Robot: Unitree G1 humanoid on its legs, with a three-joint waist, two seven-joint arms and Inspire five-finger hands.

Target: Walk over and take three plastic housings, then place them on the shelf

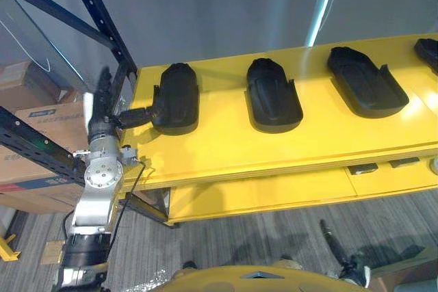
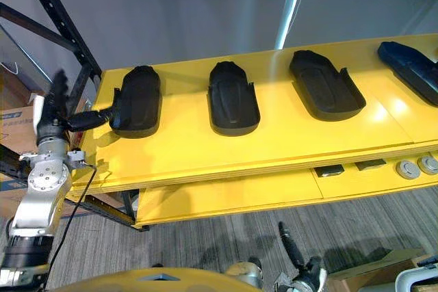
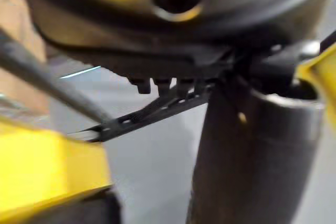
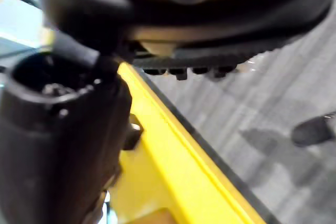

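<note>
Where the left hand (image 1: 102,122) sits at the left end of the yellow table (image 1: 226,148), its fingers (image 1: 104,85) stand straight and apart. The thumb stretches sideways above the near left edge of the leftmost plastic housing (image 1: 176,97), and nothing is clamped. This housing lies flat on the table, and three more housings (image 1: 274,95) (image 1: 365,81) (image 1: 428,52) lie spaced in a row to its right. A dark blue shelf frame (image 1: 96,11) and cardboard boxes (image 1: 34,124) stand just left of the hand. The right hand (image 1: 349,266) hangs low over the floor; its fingers are apart.
</note>
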